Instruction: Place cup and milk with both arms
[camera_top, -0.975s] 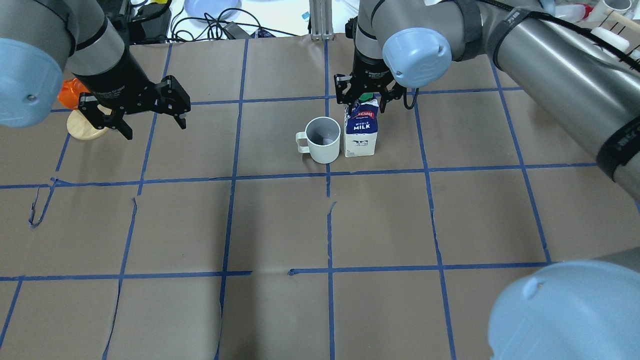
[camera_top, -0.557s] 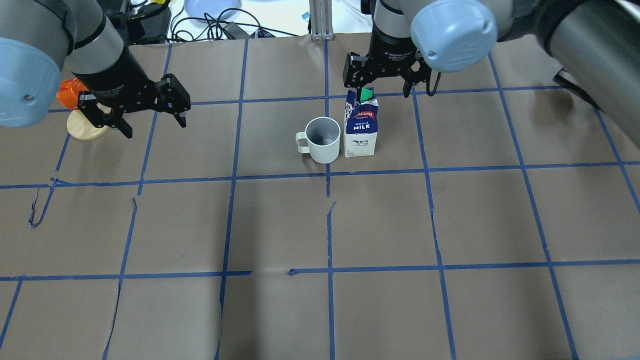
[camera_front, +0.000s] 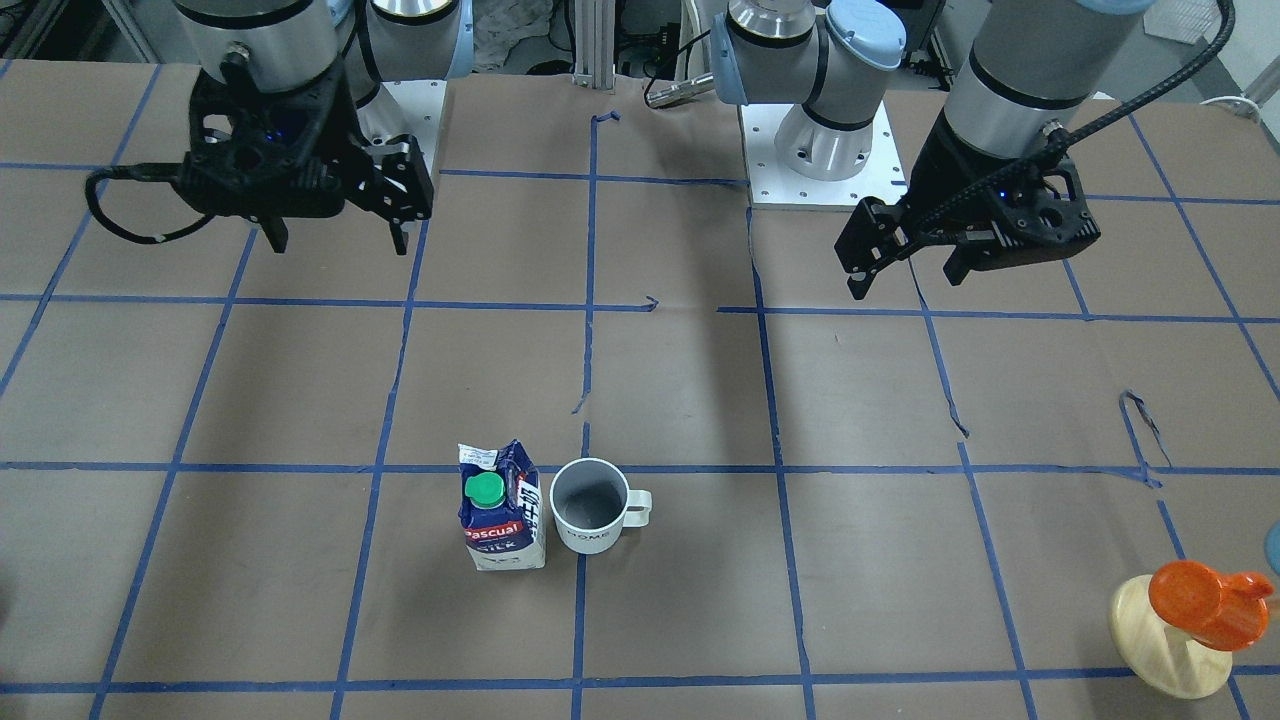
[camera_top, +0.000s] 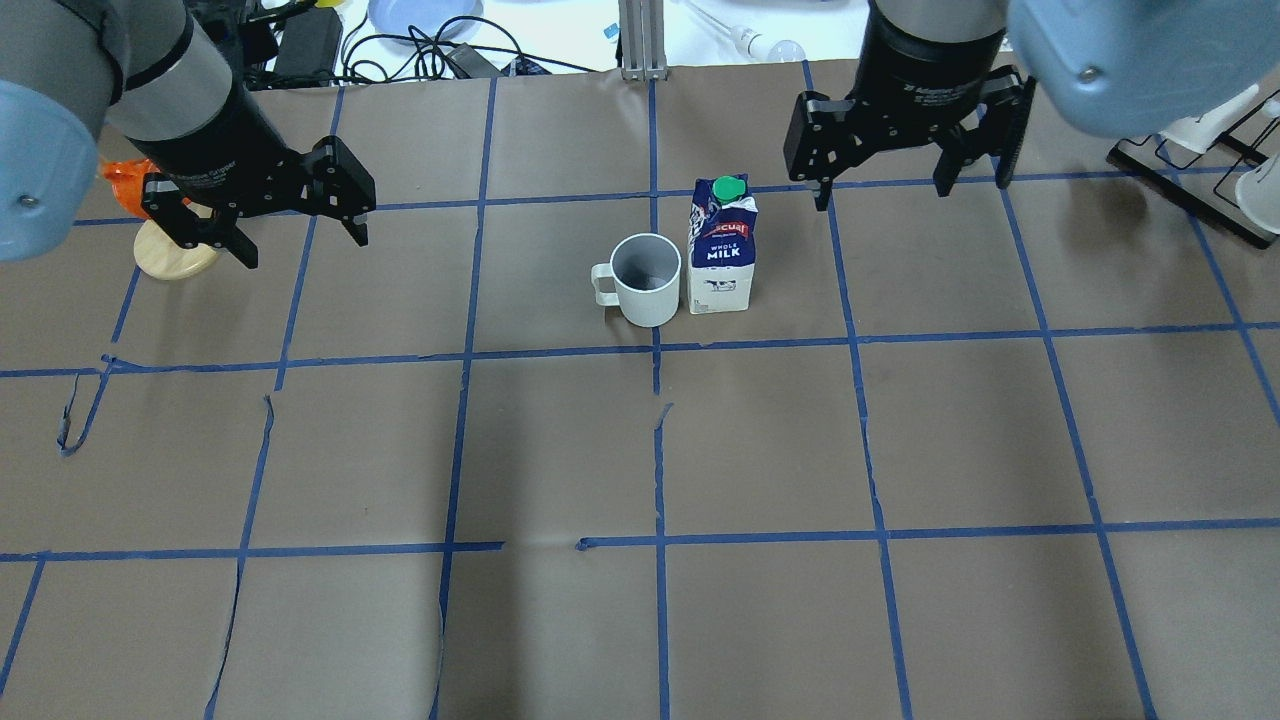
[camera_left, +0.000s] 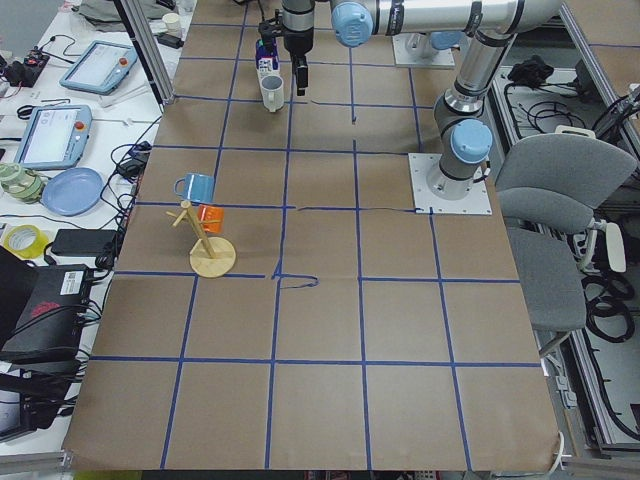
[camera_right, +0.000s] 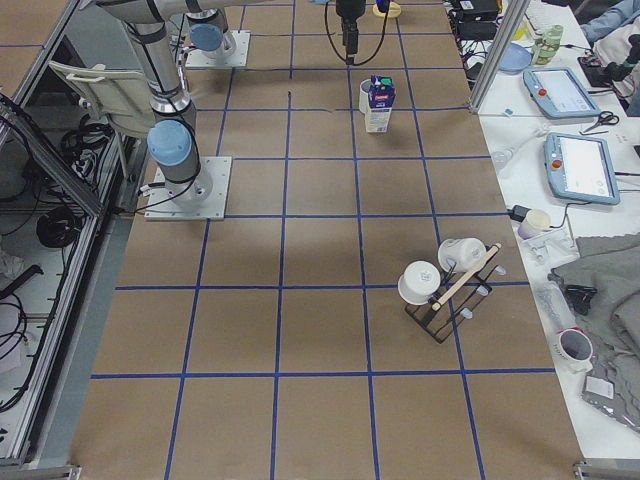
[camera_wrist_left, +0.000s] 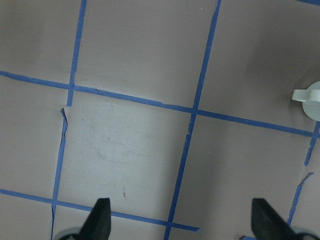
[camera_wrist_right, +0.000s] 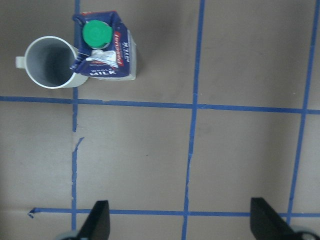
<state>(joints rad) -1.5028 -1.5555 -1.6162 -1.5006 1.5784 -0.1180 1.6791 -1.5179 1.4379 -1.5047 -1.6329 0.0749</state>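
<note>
– Cup (camera_top: 648, 282) first, the white ceramic one with a grey inside and a single handle: where does it stand?
– Upright on the brown paper-covered table (camera_top: 560, 450) with its blue tape grid, close to the middle line, on the half away from the robot. Its handle points toward the robot's left side. Out on that side, the black two-finger left gripper (camera_top: 303, 247) hangs above the table, fingers spread wide and holding nothing, well apart from the cup.
– And right of the cup?
– The dark-blue and white gable-top milk carton (camera_top: 722, 258) with the round green cap. It is upright, long axis vertical, just beside the cup. From the right wrist camera the rim and the carton wall look as if they touch, but I cannot tell for certain.
– Then the other tool?
– The black two-finger right gripper (camera_top: 900, 195), likewise spread and empty, hangs high above the table to the carton's right. Sideways it is the nearer of the two.
– So what does the coming move turn on?
– Both things look set down, so I judge that what is left is clearing away. The pair lies between the grippers, and each arm pulling outward to its own side would avoid it. Neither one has the tall carton near enough to clip.
</note>
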